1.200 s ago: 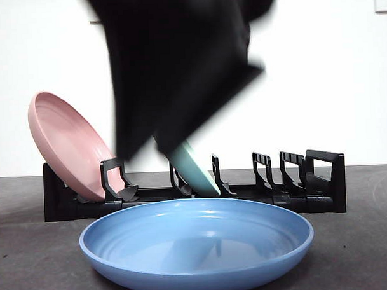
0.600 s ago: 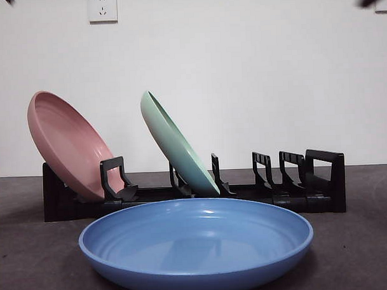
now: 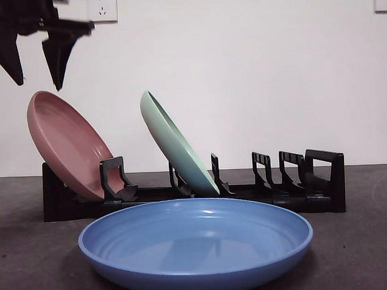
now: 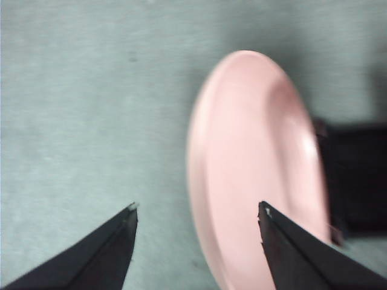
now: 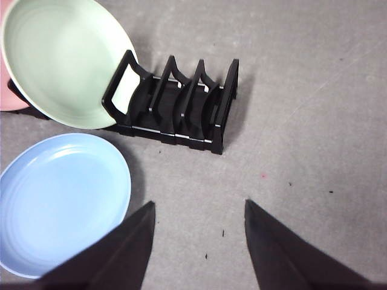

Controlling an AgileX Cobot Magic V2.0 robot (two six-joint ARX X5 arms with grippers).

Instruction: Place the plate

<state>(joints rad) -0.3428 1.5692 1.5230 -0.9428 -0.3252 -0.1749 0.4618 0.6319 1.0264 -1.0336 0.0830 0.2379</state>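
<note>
A large blue plate (image 3: 196,247) lies flat on the table in front of the black rack (image 3: 309,179). In the rack, a pink plate (image 3: 66,146) leans in the left end slot and a green plate (image 3: 174,145) leans in a middle slot. My left gripper (image 3: 37,80) hangs open and empty just above the pink plate's upper rim; its wrist view shows the pink plate (image 4: 254,175) below the left gripper (image 4: 197,208). High above the table, my right gripper (image 5: 199,203) is open and empty, off to the right of the rack (image 5: 181,103) and blue plate (image 5: 60,199).
Several rack slots to the right of the green plate hold nothing. Bare grey table (image 5: 302,181) lies to the right of the rack and the blue plate. A white wall with a socket (image 3: 102,7) stands behind.
The dark arm that covered the green plate a second ago has lifted out of the front view. My left gripper has come in at the top left, above the pink plate.
</note>
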